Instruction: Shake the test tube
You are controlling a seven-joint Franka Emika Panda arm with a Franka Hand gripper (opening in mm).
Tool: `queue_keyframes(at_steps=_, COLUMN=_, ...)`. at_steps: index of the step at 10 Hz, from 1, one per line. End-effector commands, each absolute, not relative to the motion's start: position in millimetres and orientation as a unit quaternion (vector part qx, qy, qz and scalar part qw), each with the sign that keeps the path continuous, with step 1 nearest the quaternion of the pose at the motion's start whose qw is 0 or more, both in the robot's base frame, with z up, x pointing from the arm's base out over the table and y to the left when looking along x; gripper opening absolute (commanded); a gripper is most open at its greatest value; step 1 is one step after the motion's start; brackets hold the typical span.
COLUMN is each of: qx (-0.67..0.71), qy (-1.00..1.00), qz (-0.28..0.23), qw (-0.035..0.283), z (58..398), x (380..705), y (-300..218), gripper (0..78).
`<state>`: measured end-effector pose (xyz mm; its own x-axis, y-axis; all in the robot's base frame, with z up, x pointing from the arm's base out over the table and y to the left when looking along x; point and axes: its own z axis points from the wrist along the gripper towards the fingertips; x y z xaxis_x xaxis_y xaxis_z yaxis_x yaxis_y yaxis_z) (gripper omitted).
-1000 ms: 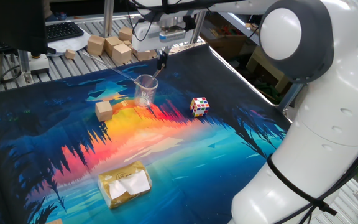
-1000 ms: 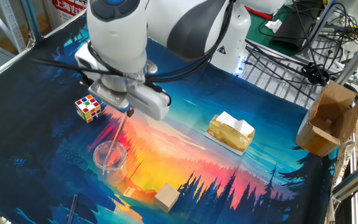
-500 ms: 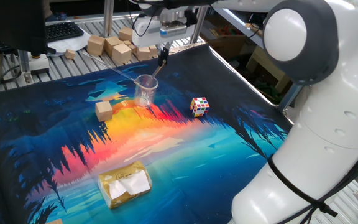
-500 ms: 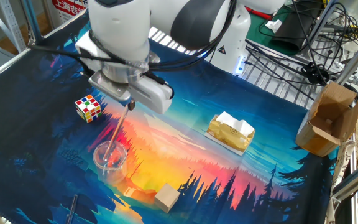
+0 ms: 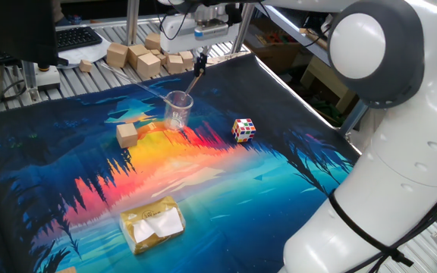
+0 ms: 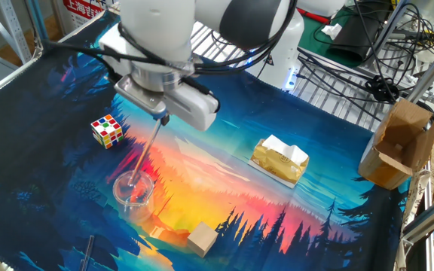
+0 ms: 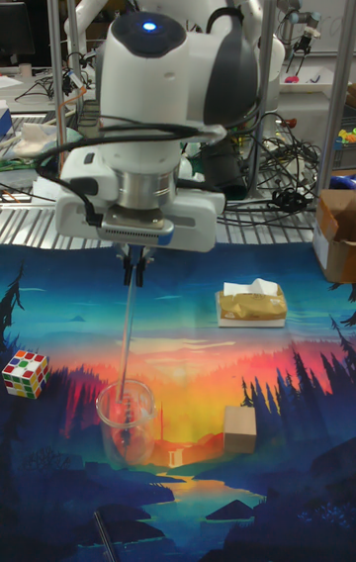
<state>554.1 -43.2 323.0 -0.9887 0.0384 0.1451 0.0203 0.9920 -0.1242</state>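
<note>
On my screens a small wooden cube [image 7: 239, 427], a multicoloured puzzle cube [image 7: 25, 373] and a yellow tissue packet [image 7: 251, 305] lie on the sunset-printed mat [image 6: 224, 196], all apart from the clear glass beaker with a spout [image 7: 127, 417]. My two-finger gripper [image 7: 133, 270] is pinched onto the top of the slender see-through test tube [image 7: 127, 334], whose lower end sits inside the beaker. More wooden blocks [image 5: 135, 57] sit beyond the mat.

Lower end of the test tube [image 7: 128, 334] blurred behind the beaker [image 7: 127, 421] glass, contact with the beaker floor unclear, gripper [image 7: 133, 274] fingertips too small to separate, thin dark rod [image 6: 87, 252] beside the beaker cut off by the frame's bottom edge.
</note>
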Motion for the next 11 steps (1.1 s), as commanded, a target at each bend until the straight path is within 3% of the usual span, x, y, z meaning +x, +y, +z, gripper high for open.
queue_keyframes(at_steps=1, qx=-0.019, qy=-0.995, qz=0.065, qw=0.078, z=331.2, x=552.1, y=-39.4, gripper=1.1)
queue_keyframes(at_steps=4, qx=-0.055, qy=-0.995, qz=0.023, qw=0.085, z=340.1, x=547.7, y=-31.9, gripper=1.1)
queue_keyframes(at_steps=8, qx=-0.062, qy=-0.994, qz=0.028, qw=0.084, z=342.5, x=544.3, y=-26.6, gripper=1.1)
queue_keyframes(at_steps=11, qx=-0.028, qy=-0.994, qz=0.033, qw=0.096, z=352.5, x=556.1, y=-50.8, gripper=1.1)
